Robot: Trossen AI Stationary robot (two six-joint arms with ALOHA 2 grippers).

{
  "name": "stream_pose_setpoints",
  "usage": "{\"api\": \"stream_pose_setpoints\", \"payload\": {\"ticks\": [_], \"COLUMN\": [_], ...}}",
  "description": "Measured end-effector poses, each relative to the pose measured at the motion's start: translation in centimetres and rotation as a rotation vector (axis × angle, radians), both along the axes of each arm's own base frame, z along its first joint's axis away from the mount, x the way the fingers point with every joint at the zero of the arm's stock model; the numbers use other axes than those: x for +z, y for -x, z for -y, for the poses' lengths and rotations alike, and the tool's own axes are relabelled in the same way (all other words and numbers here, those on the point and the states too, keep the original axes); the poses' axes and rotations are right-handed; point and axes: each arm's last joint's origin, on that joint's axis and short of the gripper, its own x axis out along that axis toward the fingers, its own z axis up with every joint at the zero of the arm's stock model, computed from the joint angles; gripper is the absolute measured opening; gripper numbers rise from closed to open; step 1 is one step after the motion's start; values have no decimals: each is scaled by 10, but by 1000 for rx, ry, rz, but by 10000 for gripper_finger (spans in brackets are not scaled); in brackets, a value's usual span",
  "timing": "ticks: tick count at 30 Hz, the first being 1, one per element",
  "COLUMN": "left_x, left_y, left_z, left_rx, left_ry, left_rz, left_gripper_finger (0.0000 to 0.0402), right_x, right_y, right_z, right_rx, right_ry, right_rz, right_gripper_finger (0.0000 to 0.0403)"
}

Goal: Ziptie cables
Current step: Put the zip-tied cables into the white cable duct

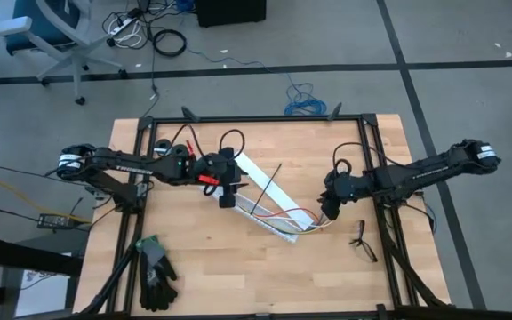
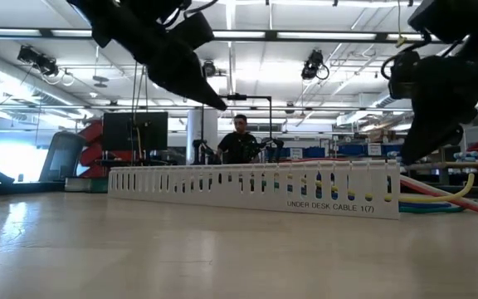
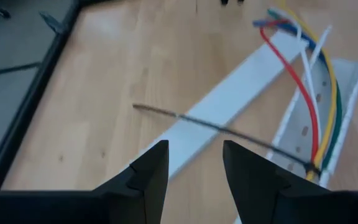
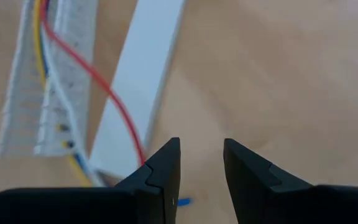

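The cables point(image 1: 296, 216), a bundle of red, yellow, blue, white and green wires point(image 3: 316, 99), lie along a white slotted duct point(image 1: 274, 220), and their ends stick out past its right end. The ziptie point(image 1: 269, 185), a thin black strip point(image 3: 229, 127), lies slanted across a flat white strip, one end on the duct by the cables. My left gripper point(image 1: 227, 203) hovers open above the table, left of the ziptie point(image 3: 194, 168). My right gripper point(image 1: 325, 213) hovers open above the cables' right end point(image 4: 201, 165), with the red wire point(image 4: 98, 81) in front of it. Neither has anything between its fingers.
The flat white strip point(image 1: 258, 178) lies slanted beside the duct, whose slotted wall point(image 2: 256, 189) stands across the low view. Black gloves point(image 1: 154, 271) lie near the front left corner, dark spectacles point(image 1: 361, 242) at the front right. A black frame point(image 1: 256, 118) borders the table.
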Motion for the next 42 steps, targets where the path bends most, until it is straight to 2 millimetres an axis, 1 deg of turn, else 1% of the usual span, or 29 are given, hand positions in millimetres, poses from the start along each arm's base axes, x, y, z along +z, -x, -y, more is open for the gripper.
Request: {"api": "stream_pose_setpoints", "payload": {"ticks": [4,8,14,20,25,28,37,42], "left_x": [-2,-2,-1,-2,-2,-2,-1,-1], "left_y": [1,1,1,1,1,1,1,1], "left_z": [0,0,0,0,0,0,0,0], "left_rx": [2,6,7,21,22,22,23,32], "left_ry": [5,10,11,32,31,31,31,44], "left_rz": [-23,-25,-15,-21,-18,-12,-6,-3], "left_gripper_finger": [163,163,163,163,163,163,163,163], "right_x": [1,0,-17,-29,-43,-46,-40,-39], "right_y": [-7,-16,-26,-42,-47,-49,-53,-53], "right_z": [2,5,8,6,3,2,-1,-2], "right_rx": [85,144,248,365,438,468,578,567], "right_ry": [-116,-134,-177,-230,-304,-332,-396,-421], "right_rz": [38,68,-4,22,-18,-25,72,70], "right_gripper_finger": [121,135,142,138,132,128,114,114]}}
